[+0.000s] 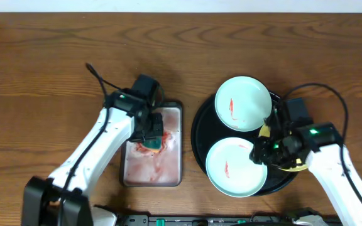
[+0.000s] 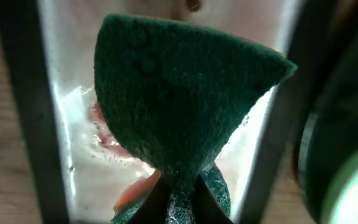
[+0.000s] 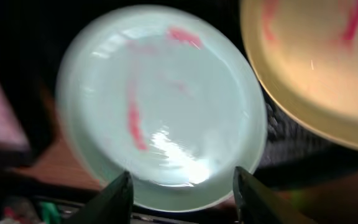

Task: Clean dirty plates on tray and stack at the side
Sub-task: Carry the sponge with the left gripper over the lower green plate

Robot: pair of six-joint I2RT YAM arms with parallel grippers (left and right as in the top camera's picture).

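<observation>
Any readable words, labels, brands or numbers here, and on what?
None readable. The upper pale mint round plate, the lower mint plate, the yellow plate, the glossy black round tray, the grey metal rectangular pan and the green scouring sponge carry no lettering.
Any marks on the dark bottom-edge rail are too small.

yellow plate: cut off at top and right edges, up-right of right gripper | mint plate: blurred, ahead of its fingers | left gripper: fingertips pinching green sponge
</observation>
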